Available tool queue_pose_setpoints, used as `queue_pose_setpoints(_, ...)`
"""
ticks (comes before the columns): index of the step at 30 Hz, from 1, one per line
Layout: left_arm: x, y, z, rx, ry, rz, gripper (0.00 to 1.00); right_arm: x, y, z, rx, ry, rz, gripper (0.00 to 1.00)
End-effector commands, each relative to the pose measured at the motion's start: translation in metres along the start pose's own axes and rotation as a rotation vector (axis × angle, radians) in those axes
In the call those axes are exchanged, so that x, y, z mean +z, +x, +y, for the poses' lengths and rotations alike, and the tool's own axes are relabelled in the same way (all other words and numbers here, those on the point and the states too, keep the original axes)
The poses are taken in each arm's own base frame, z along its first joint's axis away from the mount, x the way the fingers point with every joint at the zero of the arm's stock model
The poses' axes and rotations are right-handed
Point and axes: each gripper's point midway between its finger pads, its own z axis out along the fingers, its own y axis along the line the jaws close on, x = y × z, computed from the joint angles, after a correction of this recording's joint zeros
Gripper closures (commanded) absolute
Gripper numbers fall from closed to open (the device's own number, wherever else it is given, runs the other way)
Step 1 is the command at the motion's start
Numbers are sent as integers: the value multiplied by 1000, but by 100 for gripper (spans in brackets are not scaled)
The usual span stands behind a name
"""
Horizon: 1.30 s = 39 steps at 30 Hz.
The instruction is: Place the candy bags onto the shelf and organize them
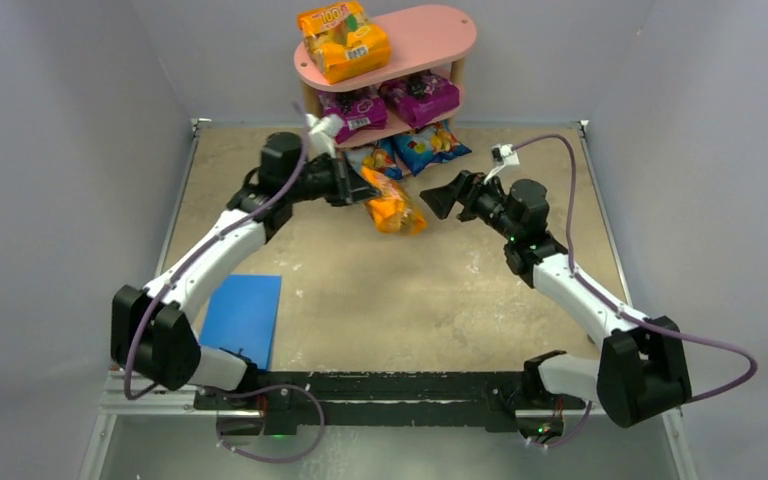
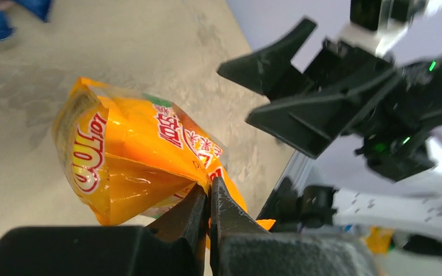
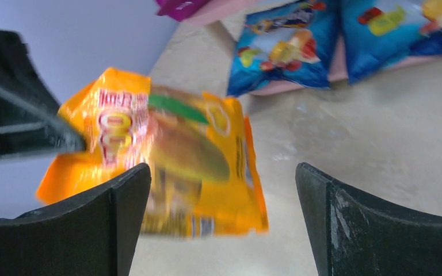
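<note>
My left gripper is shut on the edge of an orange candy bag and holds it above the table in front of the shelf. In the left wrist view the fingertips pinch the bag's seam. My right gripper is open and empty, pointing at the bag from the right; the bag hangs between and beyond its fingers. Another orange bag lies on the top board, two magenta bags on the middle board, two blue bags on the bottom board.
A flat blue mat lies on the table near the left arm's base. Grey walls close in the table on the left, right and back. The right half of the shelf's top board is bare pink.
</note>
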Motion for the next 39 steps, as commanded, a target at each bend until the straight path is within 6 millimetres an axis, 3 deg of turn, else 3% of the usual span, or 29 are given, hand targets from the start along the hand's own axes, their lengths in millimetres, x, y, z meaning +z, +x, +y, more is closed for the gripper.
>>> queue_pose_setpoints(1,36,24,-44,421,157,144,100,-18,-12,-31,64,217,-26,3)
queue_pose_setpoints(3,51,51,-39,493,251,241,100,-25,-12,-44,72,260,-27,3)
queue_pose_setpoints(8,95,92,2,458,161,402,100,-40,-2,-77,93,397,-12,3)
queue_pose_setpoints(13,115,125,8,456,127,504,100,-46,20,-99,110,479,45,3)
queue_pose_setpoints(17,103,130,37,484,-30,468,100,-48,46,-106,131,488,131,3)
queue_pose_setpoints(21,81,129,89,493,-310,442,100,-58,70,-114,166,529,208,3)
queue_pose_setpoints(26,64,147,140,429,-496,485,100,-60,101,-103,230,441,285,6)
queue_pose_setpoints(32,56,169,157,400,-505,506,100,-57,142,-87,333,290,389,8)
queue_pose_setpoints(39,50,178,162,375,-481,501,100,-45,156,-68,364,174,435,8)
